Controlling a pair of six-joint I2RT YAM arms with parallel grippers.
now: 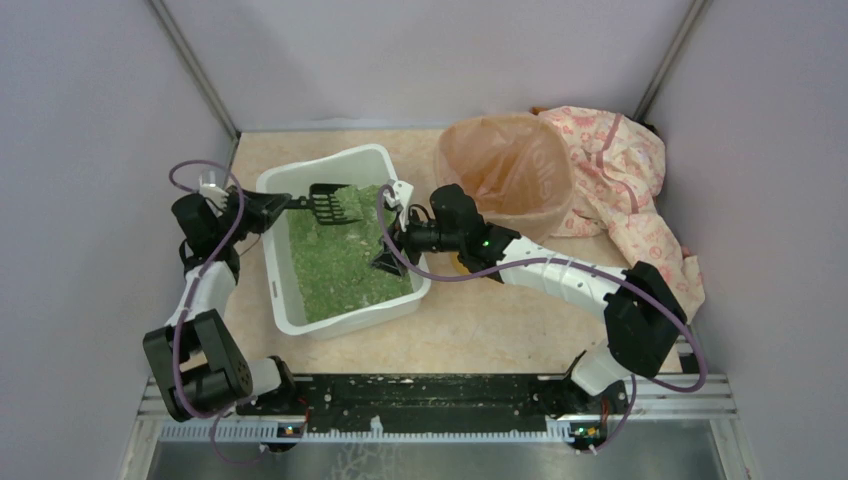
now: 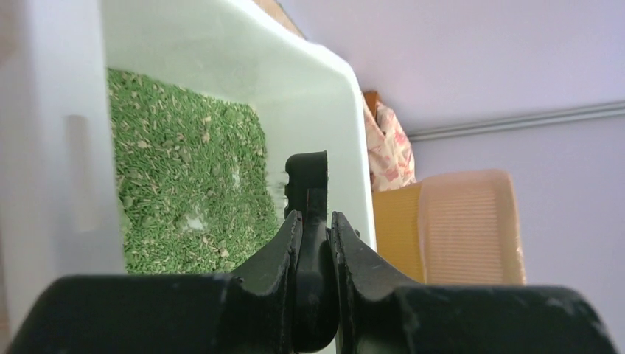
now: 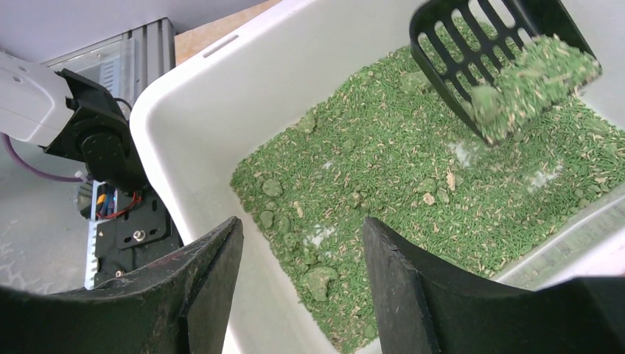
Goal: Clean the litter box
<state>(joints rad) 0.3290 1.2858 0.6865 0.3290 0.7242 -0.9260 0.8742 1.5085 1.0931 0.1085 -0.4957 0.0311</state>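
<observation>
The tan table (image 1: 470,330) carries a white plastic litter box (image 1: 283,300) at centre left of the top view. It is stiff-walled and probably heavy with its fill, so better steadied by its rim than lifted. Just to its upper right stands a peach waste bag (image 1: 505,165), thin and floppy, with its mouth open. A pink patterned cloth (image 1: 620,170) is heaped beside it.

The green pellet litter (image 1: 340,255) is loose and granular and will spill off anything tilted.

The left gripper (image 2: 315,221) is clamped tight on the handle of the black slotted scoop (image 3: 479,51). The scoop is rigid and light, and the handle end is the right place to hold it. It sits in the upper right of the right wrist view, loaded with litter and clumps (image 3: 531,74).

The right gripper (image 3: 302,236) has its fingers spread apart and holds nothing, poised over the box's right side. It may be touching the rim, but the top view is too coarse to say.

Smaller clumps (image 3: 318,280) lie crumbly in the bed and would likely break if pinched, so they should be lifted from beneath.
</observation>
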